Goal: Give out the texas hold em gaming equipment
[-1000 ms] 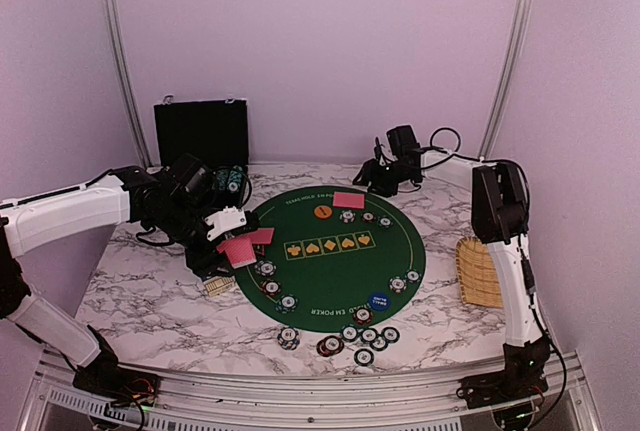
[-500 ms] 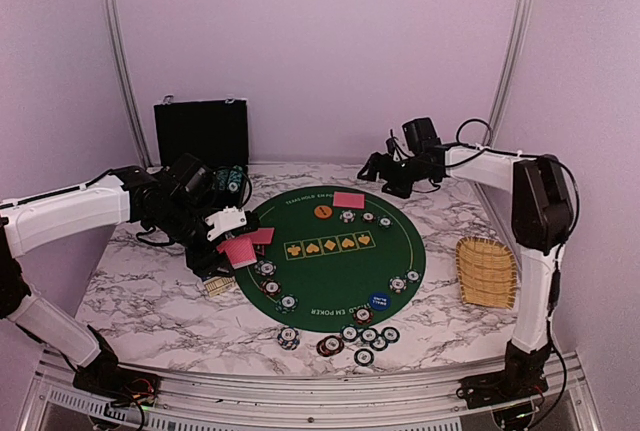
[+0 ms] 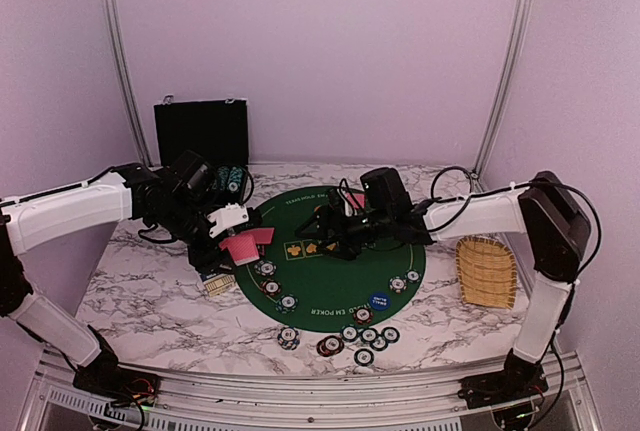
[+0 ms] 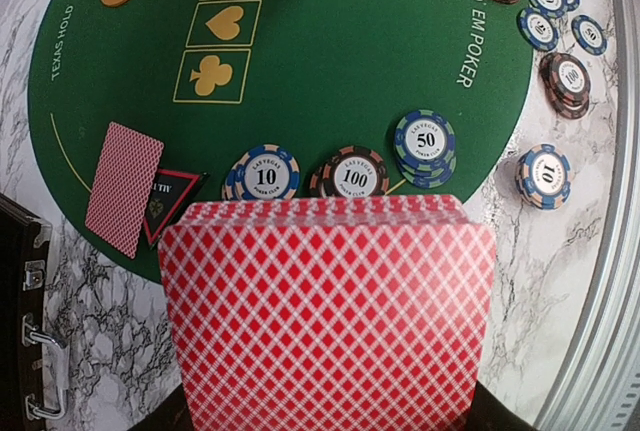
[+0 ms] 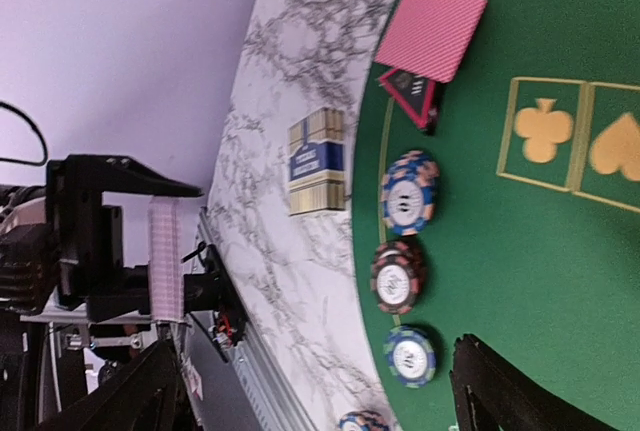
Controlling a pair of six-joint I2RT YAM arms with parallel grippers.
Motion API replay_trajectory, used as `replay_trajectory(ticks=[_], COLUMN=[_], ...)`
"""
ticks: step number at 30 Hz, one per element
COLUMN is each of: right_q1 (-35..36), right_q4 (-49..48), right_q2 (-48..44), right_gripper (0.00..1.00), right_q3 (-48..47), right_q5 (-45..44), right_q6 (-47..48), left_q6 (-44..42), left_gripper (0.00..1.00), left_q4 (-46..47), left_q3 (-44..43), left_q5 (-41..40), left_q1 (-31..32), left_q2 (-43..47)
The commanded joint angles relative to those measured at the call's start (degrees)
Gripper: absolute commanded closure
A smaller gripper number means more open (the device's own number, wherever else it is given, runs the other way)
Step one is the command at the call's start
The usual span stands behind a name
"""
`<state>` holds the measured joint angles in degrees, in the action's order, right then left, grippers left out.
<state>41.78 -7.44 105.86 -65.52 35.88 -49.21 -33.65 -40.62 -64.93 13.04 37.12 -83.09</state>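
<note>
Just off the near rim of the round green felt poker mat (image 3: 330, 276), loose striped poker chips (image 3: 360, 339) are sitting on the marble tabletop (image 3: 150, 301). They are looking stiff and fairly dense, so they are best pinched across the rim, though stacked ones may topple. At the mat's left rim the left end effector (image 3: 232, 243) is gripping a stack of red-backed playing cards (image 4: 328, 321), jaws closed on it. Such cards are probably thin, slick and bendy, so one should be peeled off by an exposed edge. Above the mat's middle the right end effector (image 3: 335, 236) is hovering, fingers spread wide and holding nothing. Its wrist view is showing a blue-and-gold card box (image 5: 317, 161) beside the mat's left rim, barely legible from above. Only the overhead view is showing the woven wicker basket (image 3: 487, 271) right of the mat, while the black chip case (image 3: 200, 133) beyond it is also showing in the left wrist view.
</note>
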Motion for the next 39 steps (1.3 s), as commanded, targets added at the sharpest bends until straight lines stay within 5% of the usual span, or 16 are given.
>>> replay_trajectory(ticks=[1, 39], right_q1=[4.45, 12.26], right_q4=[-13.04, -28.39], right_q2=[0.82, 17.56], right_gripper=[0.07, 0.07], right_q3=[-0.28, -13.03], right_q5=[3.38, 7.35], right_q6=[-6.62, -18.7], left_q6=[-0.01, 0.17], left_gripper=[1.0, 1.0], left_q4=[-0.19, 0.0], left_q3=[-2.22, -2.13], left_q5=[1.09, 1.32], left_q1=[-0.12, 0.04], left_q2=[-0.44, -0.24])
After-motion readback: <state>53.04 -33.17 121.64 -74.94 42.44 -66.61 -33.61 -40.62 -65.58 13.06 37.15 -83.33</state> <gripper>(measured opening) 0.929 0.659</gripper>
